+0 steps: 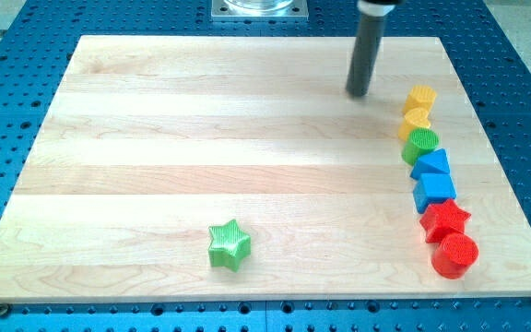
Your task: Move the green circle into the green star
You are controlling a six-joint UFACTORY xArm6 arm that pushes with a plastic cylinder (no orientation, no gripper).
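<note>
The green circle (pixel 421 145) sits in a column of blocks near the view's right edge of the wooden board (pixel 201 138). The green star (pixel 229 244) lies alone near the view's bottom, left of centre. My tip (pixel 358 93) rests on the board up and to the left of the green circle, apart from it, and far from the star.
In the right column, from top to bottom: a yellow block (pixel 421 98), a second yellow block (pixel 415 120), the green circle, a blue triangle (pixel 430 165), a blue block (pixel 434 191), a red star (pixel 445 219), a red cylinder (pixel 455 254).
</note>
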